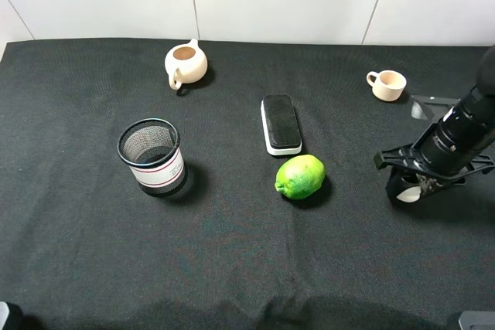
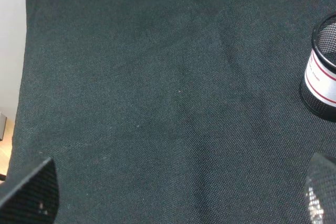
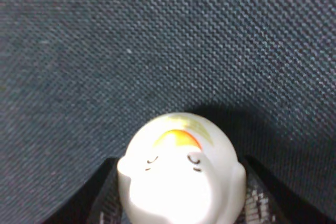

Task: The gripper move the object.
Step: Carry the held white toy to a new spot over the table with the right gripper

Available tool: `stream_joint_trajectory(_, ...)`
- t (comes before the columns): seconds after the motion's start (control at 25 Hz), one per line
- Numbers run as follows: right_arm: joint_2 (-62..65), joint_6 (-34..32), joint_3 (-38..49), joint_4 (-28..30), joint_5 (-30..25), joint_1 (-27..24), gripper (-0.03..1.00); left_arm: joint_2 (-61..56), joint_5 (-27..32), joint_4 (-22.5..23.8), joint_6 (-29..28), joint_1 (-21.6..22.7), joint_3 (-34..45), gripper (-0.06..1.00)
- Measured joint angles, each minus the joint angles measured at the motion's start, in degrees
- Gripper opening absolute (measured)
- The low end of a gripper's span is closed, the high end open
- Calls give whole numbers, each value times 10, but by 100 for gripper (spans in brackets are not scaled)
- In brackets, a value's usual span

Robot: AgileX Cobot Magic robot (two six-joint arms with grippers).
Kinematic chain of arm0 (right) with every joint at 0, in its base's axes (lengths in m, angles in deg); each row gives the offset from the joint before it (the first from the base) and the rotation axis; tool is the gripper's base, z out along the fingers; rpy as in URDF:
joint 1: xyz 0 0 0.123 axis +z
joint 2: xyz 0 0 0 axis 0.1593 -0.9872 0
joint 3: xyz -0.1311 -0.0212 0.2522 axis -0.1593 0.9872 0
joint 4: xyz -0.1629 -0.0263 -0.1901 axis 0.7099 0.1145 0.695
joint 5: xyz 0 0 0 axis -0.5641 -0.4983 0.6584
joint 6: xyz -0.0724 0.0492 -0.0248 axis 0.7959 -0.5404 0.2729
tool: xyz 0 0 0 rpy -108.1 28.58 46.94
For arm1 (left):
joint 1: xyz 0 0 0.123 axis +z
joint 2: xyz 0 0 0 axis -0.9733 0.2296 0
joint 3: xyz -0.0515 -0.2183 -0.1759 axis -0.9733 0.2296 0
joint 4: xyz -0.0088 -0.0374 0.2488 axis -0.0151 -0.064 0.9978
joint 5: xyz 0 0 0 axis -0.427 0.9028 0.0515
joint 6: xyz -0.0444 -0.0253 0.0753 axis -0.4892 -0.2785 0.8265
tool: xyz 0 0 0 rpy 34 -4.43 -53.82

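Observation:
The object (image 3: 181, 177), a small cream-white round lid-like piece with an orange mark, sits between my right gripper's two dark fingers (image 3: 105, 195), which press on both its sides. In the high view my right gripper (image 1: 410, 188) is low over the black cloth at the right, with a bit of the white object (image 1: 407, 194) showing under it. I cannot tell whether the object touches the cloth. My left gripper (image 2: 177, 203) is open and empty over bare cloth, and only its fingertips (image 2: 31, 192) show at the corners.
A cream teapot (image 1: 186, 63) stands at the back left and a cream handled cup (image 1: 387, 84) at the back right. A mesh pen holder (image 1: 151, 156), a black eraser (image 1: 281, 124) and a green lime (image 1: 300, 176) lie mid-table. A white wall rises behind.

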Motion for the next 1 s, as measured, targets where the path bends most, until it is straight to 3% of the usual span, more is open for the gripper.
stream_joint_trajectory(0.48, 57, -10, -49, 1, -104, 0, 35, 0, 0, 0, 0, 0, 0, 99)
stream_joint_trajectory(1.0, 76, -21, -163, 6, -204, 0, 34, 0, 0, 0, 0, 0, 0, 99)
